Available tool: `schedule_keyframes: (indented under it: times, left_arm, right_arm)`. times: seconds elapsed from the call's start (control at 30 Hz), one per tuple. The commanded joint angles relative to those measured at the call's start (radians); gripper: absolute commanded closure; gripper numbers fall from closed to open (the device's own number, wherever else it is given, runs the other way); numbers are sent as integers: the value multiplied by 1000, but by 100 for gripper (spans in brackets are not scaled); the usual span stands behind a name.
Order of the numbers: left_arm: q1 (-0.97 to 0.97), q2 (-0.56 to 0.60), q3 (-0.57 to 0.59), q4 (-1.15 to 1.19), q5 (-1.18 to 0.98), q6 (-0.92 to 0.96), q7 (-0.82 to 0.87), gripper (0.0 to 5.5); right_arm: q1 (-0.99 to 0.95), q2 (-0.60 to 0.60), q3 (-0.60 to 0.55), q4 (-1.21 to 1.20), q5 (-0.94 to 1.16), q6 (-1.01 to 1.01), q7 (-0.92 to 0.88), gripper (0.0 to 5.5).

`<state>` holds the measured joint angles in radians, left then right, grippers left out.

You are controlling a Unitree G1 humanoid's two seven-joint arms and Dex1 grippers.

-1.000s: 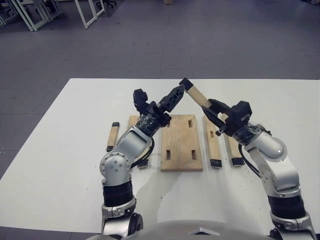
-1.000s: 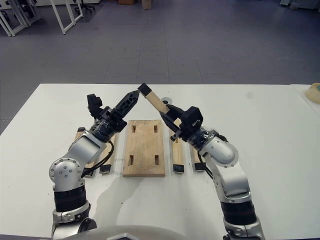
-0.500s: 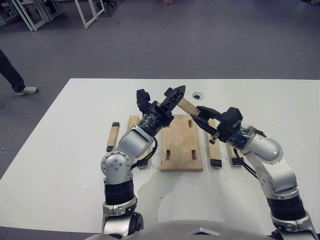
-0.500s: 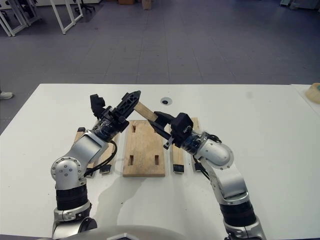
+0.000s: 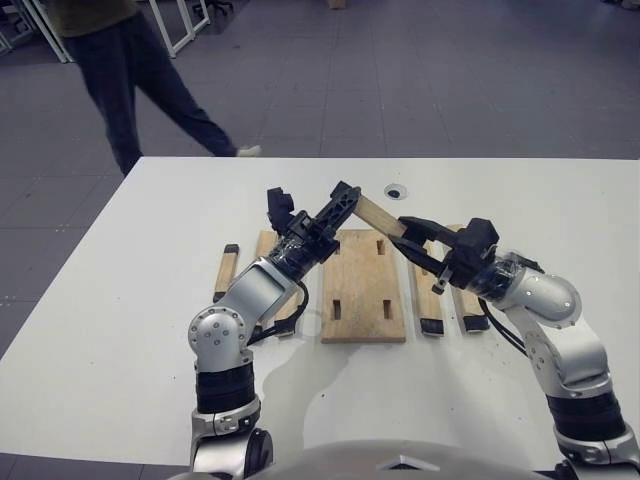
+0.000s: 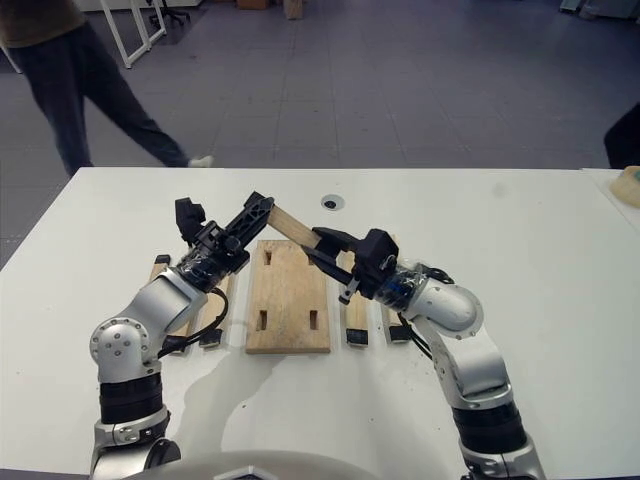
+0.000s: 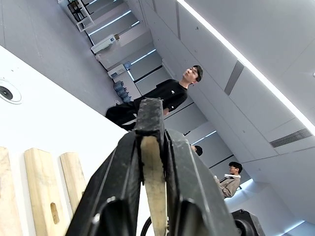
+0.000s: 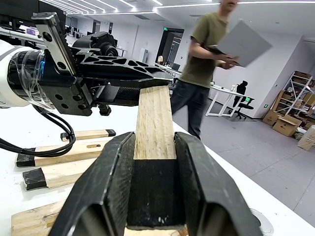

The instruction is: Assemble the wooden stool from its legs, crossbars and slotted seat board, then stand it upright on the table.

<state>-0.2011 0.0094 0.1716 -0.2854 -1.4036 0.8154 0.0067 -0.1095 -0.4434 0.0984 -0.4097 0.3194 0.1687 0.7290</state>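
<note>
- Sits lower and further left than a second ago: wooden crossbar [image 5: 378, 214], slanted above the far end of the slotted seat board [image 5: 363, 295].
- Left gripper [image 5: 343, 196] clamped on its left end, right gripper [image 5: 408, 230] on its right end.
- Flat on the table [image 5: 120, 300] beside the board: other wooden pieces [image 5: 427, 285].

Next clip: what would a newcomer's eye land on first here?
The left gripper and the right gripper clamp one wooden bar between them, held slanted in the air over the far end of the slotted seat board. The board lies flat on the white table, loose wooden pieces on either side.
</note>
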Motion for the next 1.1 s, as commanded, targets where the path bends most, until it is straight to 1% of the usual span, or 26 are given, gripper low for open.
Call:
schedule_keyframes:
  times: [0.03,0.17,0.2,0.23,0.27,0.4,0.47,0.53,0.63,0.73,0.9,1.1]
  left_arm:
    - [5,8,-1,10,-4,-7,13,500]
    - [3,6,2,25,4,-19,28,501]
    - [3,6,3,27,9,-23,30,502]
    - [3,7,3,29,13,-26,31,506]
    - [3,8,4,30,17,-29,32,506]
    - [-5,28,24,39,39,-54,30,506]
    - [-11,67,55,36,96,-90,16,506]
    - [-2,144,85,26,197,-131,-12,506]
    - [48,292,74,-10,432,-201,-68,506]
    - [89,375,62,-29,595,-243,-91,506]
    - [155,410,60,-25,743,-269,-107,506]
    - [200,386,77,-42,772,-233,-109,506]
  right_arm:
    - [-19,-23,7,14,-20,-6,14,427]
    - [-11,-31,10,17,-32,-25,24,427]
    - [-9,-33,12,17,-35,-28,26,390]
    - [-8,-35,14,18,-37,-29,27,374]
    - [-8,-36,15,19,-39,-28,29,343]
    - [-3,-49,16,31,-75,-58,26,267]
    - [-3,-55,5,50,-96,-73,14,265]
    - [-5,-47,-25,69,-87,-51,-15,264]
    - [-13,-29,-59,127,-113,-18,-93,264]
    - [9,-22,-59,163,-177,-38,-160,264]
    - [61,-6,-46,153,-214,-48,-207,264]
    - [79,-3,-37,149,-234,-51,-218,264]
